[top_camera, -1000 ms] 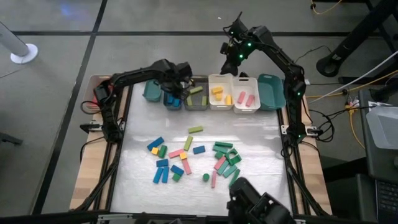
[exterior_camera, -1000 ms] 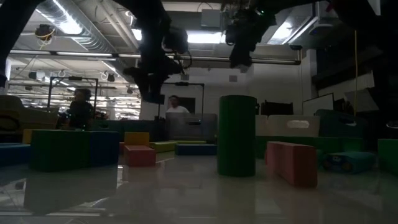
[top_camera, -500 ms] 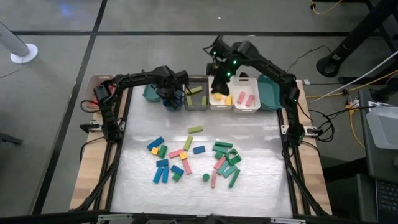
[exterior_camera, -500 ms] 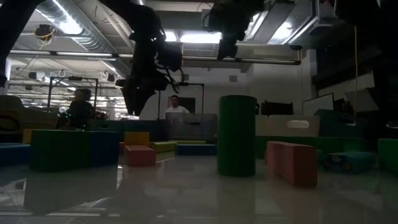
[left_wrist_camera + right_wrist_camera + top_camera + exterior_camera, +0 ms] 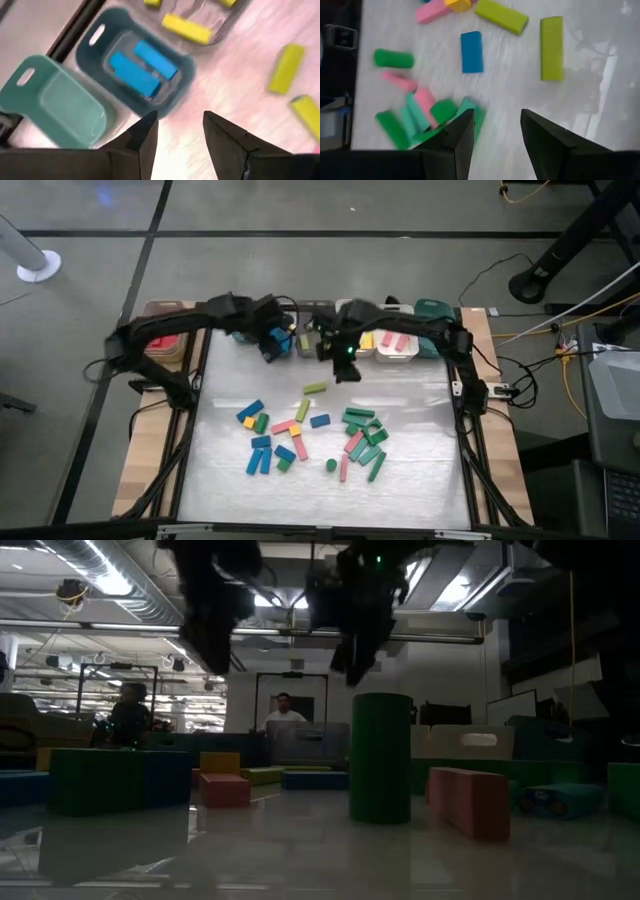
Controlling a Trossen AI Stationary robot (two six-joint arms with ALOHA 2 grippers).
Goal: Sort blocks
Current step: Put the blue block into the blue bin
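Many blocks in blue, green, lime, yellow and pink lie scattered flat on the table's middle; a green cylinder stands upright. My left gripper is open and empty, hovering at the near edge of the dark teal bin, which has two blue blocks lying in it. My right gripper is open and empty. It hangs above the table, just in front of the bin row, above a lime bar and a blue block.
A row of bins lines the far edge: light teal, dark teal, grey with lime pieces, two white ones with yellow and pink pieces, teal. A tan bin sits far left. People stand in the room behind.
My right gripper has swung from high above the white bins down and toward the near edge and the left. It now hangs over the table in front of the bins. My left gripper has drifted slightly left and nearer from above the dark teal bin.
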